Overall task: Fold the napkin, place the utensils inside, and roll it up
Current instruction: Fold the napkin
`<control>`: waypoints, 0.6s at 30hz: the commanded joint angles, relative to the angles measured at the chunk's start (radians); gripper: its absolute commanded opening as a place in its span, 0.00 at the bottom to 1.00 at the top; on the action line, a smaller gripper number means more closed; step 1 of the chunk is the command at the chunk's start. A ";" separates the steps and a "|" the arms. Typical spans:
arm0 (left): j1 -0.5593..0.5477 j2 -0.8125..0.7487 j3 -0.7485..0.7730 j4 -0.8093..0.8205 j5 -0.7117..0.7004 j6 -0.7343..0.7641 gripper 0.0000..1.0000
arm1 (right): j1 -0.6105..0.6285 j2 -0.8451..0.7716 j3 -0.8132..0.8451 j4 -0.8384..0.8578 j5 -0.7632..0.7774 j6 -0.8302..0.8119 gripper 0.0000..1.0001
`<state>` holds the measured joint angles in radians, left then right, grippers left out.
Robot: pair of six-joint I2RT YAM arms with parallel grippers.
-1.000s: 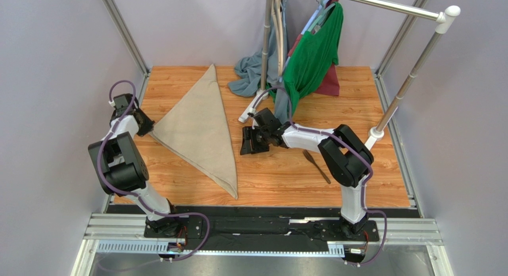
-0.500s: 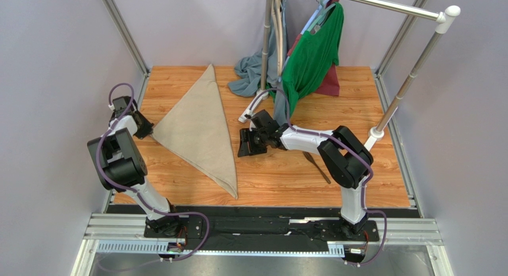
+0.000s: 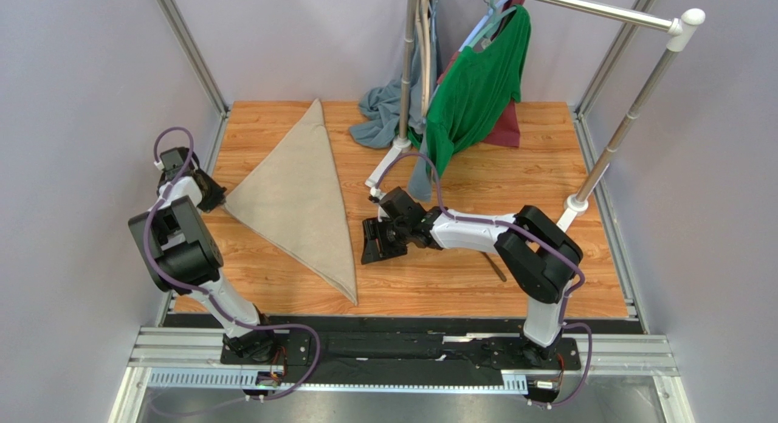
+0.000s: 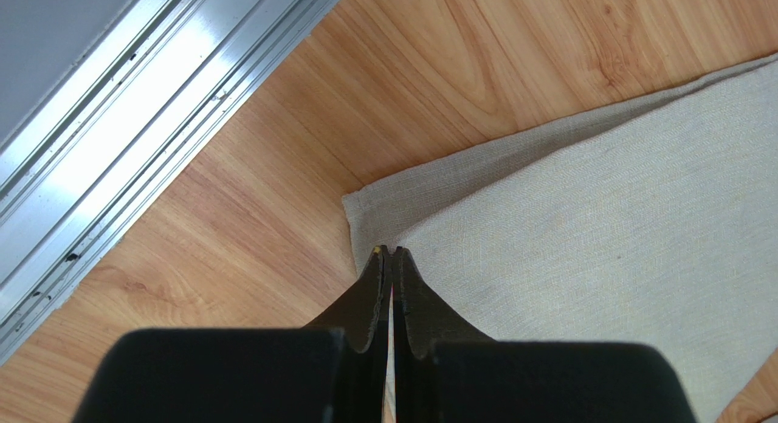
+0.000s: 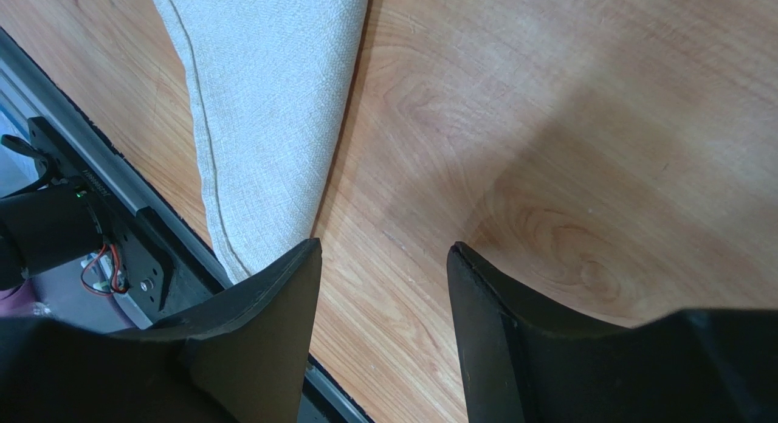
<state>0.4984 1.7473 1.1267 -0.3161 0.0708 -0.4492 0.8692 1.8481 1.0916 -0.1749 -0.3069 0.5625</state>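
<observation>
Item, napkin (image 3: 292, 200): beige woven cloth, folded to a long triangle, flat on the left half of the wooden table (image 3: 438, 277), one point toward the far edge, one toward the near edge, one toward the left rail. Item, left gripper (image 3: 208, 197): at the napkin's left point; in the wrist view its fingers (image 4: 374, 291) are pressed together with no gap, the tips set on the corner of the cloth's upper layer, pinching it. Item, right gripper (image 3: 370, 245): jaws apart, holding nothing, low over bare wood just right of the napkin's near point; its wrist view shows the two dark fingers (image 5: 274, 323) spread with table grain between them and the napkin's edge beside the left one. Item, fork (image 3: 498, 270): dark, slim, on the table under the right arm's elbow, mostly hidden, well apart from the napkin. Item, far side: grey-blue cloth (image 3: 383, 108) heaped at a rack pole (image 3: 404, 67); green shirt (image 3: 479, 86) on a hanger.
</observation>
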 commanded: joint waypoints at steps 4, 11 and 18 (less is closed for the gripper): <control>0.008 0.020 0.036 0.008 0.021 -0.008 0.00 | 0.045 -0.073 -0.035 0.045 -0.006 0.040 0.57; 0.008 0.034 0.051 -0.006 0.018 -0.008 0.00 | 0.102 -0.078 -0.032 0.054 -0.001 0.059 0.57; 0.009 0.041 0.064 -0.011 0.017 -0.009 0.00 | 0.145 -0.023 0.008 0.025 0.029 0.050 0.57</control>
<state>0.4995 1.7809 1.1427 -0.3252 0.0780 -0.4511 0.9955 1.8114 1.0615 -0.1585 -0.3050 0.6060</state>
